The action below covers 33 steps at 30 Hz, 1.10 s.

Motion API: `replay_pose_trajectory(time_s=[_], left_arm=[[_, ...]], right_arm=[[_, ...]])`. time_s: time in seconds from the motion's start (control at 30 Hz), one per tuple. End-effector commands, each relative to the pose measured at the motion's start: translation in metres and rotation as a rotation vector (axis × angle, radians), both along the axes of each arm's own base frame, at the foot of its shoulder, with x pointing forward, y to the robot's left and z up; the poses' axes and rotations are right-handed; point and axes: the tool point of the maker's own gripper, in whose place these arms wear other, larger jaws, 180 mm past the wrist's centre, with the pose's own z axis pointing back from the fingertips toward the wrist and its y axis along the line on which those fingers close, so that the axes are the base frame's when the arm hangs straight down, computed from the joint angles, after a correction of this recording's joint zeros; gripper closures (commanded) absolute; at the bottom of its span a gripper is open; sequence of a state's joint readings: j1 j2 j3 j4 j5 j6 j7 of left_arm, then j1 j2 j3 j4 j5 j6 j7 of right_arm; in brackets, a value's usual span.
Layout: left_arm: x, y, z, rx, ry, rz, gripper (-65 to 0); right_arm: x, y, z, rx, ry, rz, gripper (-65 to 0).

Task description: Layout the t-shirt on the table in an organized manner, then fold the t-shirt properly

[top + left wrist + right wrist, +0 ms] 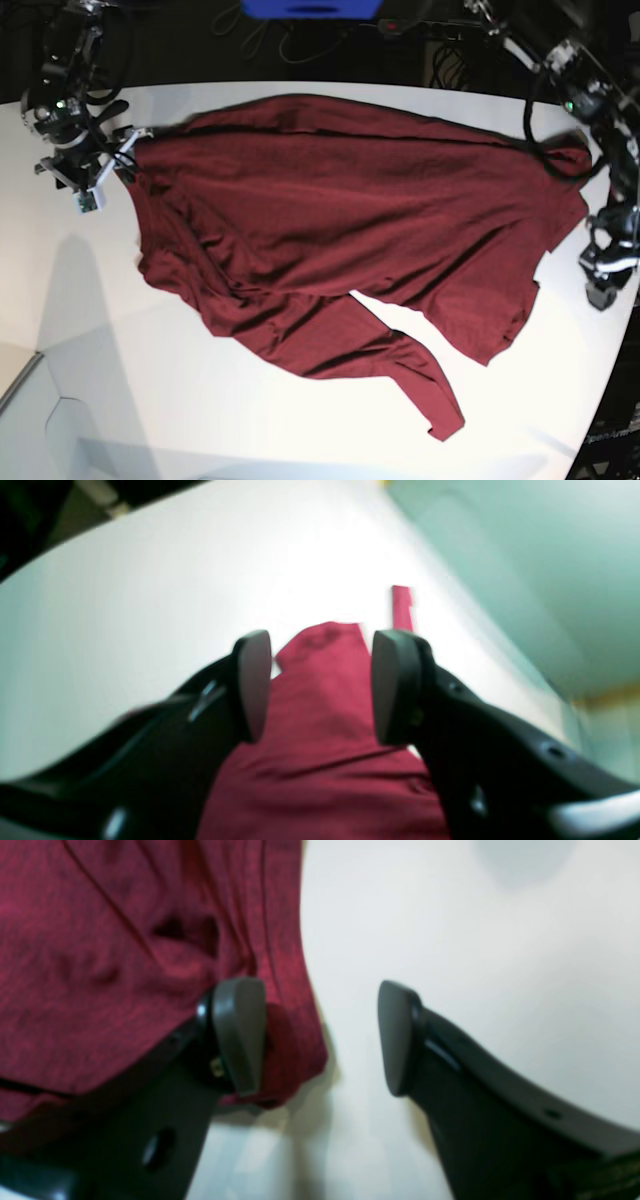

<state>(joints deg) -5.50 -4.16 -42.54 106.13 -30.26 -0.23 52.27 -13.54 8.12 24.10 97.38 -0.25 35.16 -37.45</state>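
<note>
A maroon long-sleeved t-shirt point(340, 220) lies spread but rumpled across the middle of the white table point(130, 400), its long axis running from the table's left edge to its right edge in the base view. One sleeve trails from the body toward the near edge, ending in a cuff pointing at the near right corner.

The right gripper point(92, 172) sits at the shirt's left end, near the far left corner. In its wrist view the jaws are spread wide: one fingertip point(239, 1032) rests over the cloth's edge, the other over bare table, so the hem lies between them but is not pinched.

The left gripper point(603, 268) hangs by the table's right edge, just beside the shirt's right end. Its wrist view shows the jaws apart with fabric lying below and between them; nothing appears gripped.

Each arm is nearest its own end of the garment. Judging from this, the next move depends on the right gripper closing on the edge it straddles.
</note>
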Motion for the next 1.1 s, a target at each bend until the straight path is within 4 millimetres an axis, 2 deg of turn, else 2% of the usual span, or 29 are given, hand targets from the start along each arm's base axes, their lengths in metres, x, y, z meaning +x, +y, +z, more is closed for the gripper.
replay_pose_trajectory(time_s=[0.0, 0.07, 0.2, 0.3, 0.43, 0.5, 0.67, 0.77, 0.8, 0.9, 1.07], left_arm=[[0.017, 0.000, 0.008, 0.029, -0.007, -0.002, -30.8], [0.044, -0.007, 0.001, 0.061, 0.044, -0.031, -30.8], [0.095, -0.021, -0.033, 0.073, 0.154, -0.073, -30.8], [0.119, -0.024, -0.048, 0.108, 0.162, -0.067, -30.8], [0.147, -0.044, -0.082, 0.212, 0.223, -0.125, -30.7], [0.150, -0.050, -0.100, 0.272, 0.250, -0.156, -30.7], [0.151, -0.054, -0.119, 0.306, 0.237, -0.159, -30.7], [0.149, -0.053, -0.126, 0.307, 0.242, -0.155, -30.7], [0.147, -0.045, -0.126, 0.315, 0.247, -0.147, -30.7], [0.143, -0.040, -0.134, 0.311, 0.271, -0.144, -30.7], [0.142, -0.038, -0.136, 0.309, 0.275, -0.140, -30.7]], right_arm=[[0.000, -0.002, 0.007, -0.012, -0.023, 0.017, -35.8], [-0.005, -0.003, 0.005, -0.013, -0.012, 0.016, -35.8], [-0.011, -0.004, 0.001, -0.011, 0.004, 0.008, -35.8], [-0.017, -0.007, -0.002, -0.009, 0.014, -0.011, -35.8], [-0.021, -0.014, -0.002, -0.008, 0.014, -0.041, -35.8], [-0.022, -0.014, -0.003, -0.008, 0.017, -0.041, -35.8], [-0.023, -0.014, -0.003, -0.008, 0.019, -0.041, -35.8], [-0.022, -0.014, -0.003, -0.007, 0.018, -0.042, -35.8], [-0.022, -0.014, -0.003, -0.007, 0.018, -0.042, -35.8], [-0.021, -0.014, -0.003, -0.007, 0.015, -0.042, -35.8], [-0.020, -0.014, -0.002, -0.008, 0.011, -0.041, -35.8]])
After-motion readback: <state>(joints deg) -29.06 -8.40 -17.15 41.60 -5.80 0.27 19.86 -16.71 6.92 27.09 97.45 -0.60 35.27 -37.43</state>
